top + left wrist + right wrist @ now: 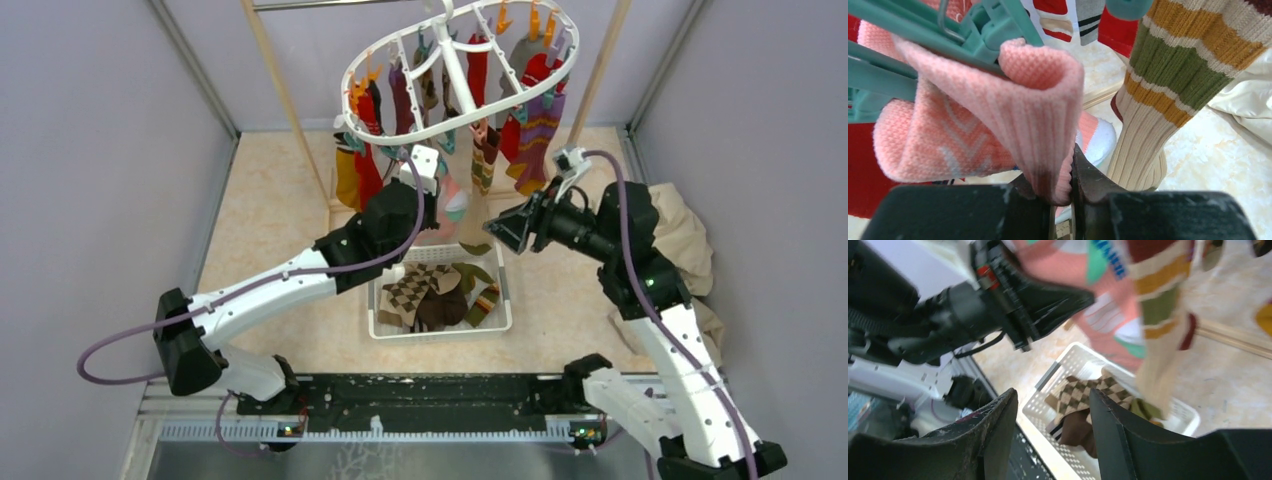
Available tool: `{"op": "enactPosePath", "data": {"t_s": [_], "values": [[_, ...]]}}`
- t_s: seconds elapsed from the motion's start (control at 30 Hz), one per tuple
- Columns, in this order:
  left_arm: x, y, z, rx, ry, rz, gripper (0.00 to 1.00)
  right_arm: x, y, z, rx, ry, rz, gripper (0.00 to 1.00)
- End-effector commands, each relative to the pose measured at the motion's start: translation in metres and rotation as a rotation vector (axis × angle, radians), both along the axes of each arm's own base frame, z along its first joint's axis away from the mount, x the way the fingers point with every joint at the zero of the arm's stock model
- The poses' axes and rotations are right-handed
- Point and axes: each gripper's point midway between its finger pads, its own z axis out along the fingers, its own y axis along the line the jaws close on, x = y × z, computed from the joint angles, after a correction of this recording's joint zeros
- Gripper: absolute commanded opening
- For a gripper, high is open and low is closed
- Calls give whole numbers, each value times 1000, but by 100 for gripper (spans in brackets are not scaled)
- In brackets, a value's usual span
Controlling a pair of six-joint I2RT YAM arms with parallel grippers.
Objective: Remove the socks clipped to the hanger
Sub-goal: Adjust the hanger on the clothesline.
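The hanger [455, 65] hangs tilted above the table, with socks [535, 120] clipped all round its rim. Beneath it the basket [376, 300] holds a few brown and argyle ones. The left gripper [1064, 182] is clenched on a fold of the pink sock [998, 115], whose top is pinched in a teal clip [993, 30]. The right gripper [1053, 400] hovers near, jaws apart with nothing between them. The danger now is that an off-line pull could swing the whole hanger instead of freeing the sock. That thin pinch of fabric could also slip out. The striped sock [1168, 85] hangs just beside and might get dragged along.
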Motion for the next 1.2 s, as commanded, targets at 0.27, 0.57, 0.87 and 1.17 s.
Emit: {"op": "enactPosePath", "data": {"t_s": [0.27,0.57,0.87,1.17], "values": [[-6,0,16,11,26,62,19,17,71,-36,-135,-151,-116,58],[-22,7,15,-18,93,72,20,51,109,-57,-70,-189,-134,63],[-27,7,17,-28,112,64,23,72,109,-56,-4,-215,-232,62],[-31,10,24,-52,114,55,29,80,118,-66,35,-197,-246,45]]}}
